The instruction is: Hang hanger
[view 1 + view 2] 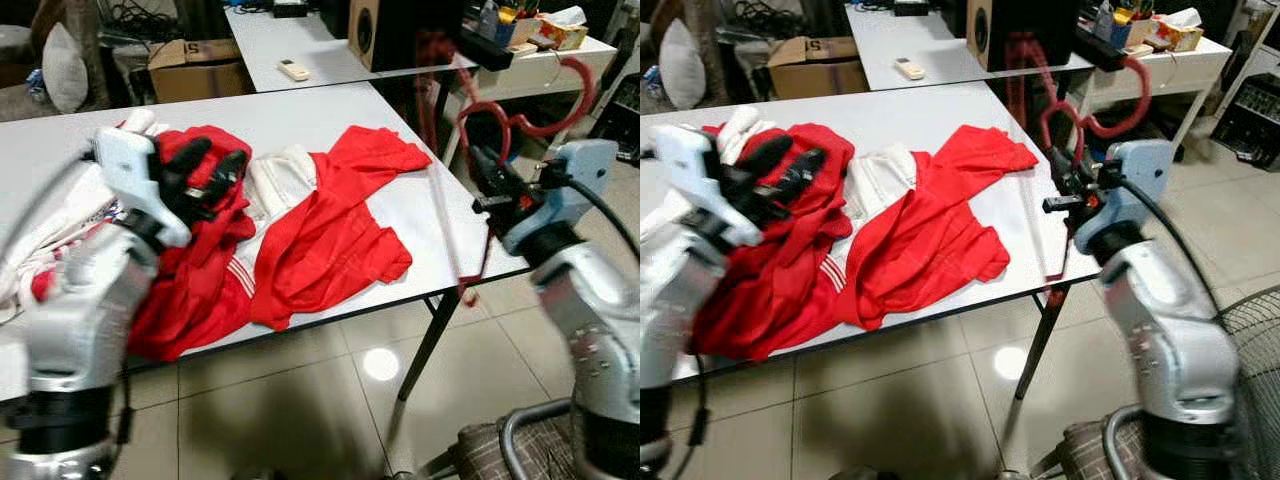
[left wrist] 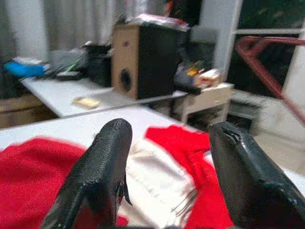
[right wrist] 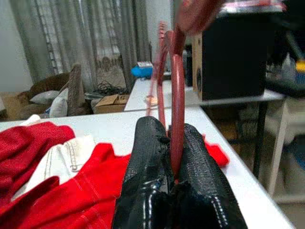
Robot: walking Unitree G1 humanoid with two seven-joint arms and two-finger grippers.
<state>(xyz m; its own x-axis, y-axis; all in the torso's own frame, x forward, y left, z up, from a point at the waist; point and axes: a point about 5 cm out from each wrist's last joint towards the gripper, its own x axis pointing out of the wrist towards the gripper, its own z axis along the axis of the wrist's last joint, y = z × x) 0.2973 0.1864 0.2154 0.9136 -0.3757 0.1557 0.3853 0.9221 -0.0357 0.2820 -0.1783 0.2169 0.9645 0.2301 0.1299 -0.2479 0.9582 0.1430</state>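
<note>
A dark red plastic hanger [image 1: 520,120] is held up in the air off the table's right end, motion-blurred, its hook curling up to the right. My right gripper [image 1: 487,180] is shut on the hanger [image 3: 176,109], with the red bar pinched between the black fingers [image 3: 147,162]. My left gripper [image 1: 205,175] hovers open over a heap of red and white clothes [image 1: 300,235] on the white table [image 1: 300,115]. In the left wrist view its two fingers [image 2: 102,167] stand apart with nothing between them above the red cloth [image 2: 28,176].
A second white table [image 1: 300,40] stands behind with a remote [image 1: 293,69] and a black speaker [image 1: 375,30]. A cardboard box [image 1: 195,65] sits on the floor at the back. A white desk [image 1: 540,60] with clutter is at the right. A fan guard [image 1: 1250,340] is by my right side.
</note>
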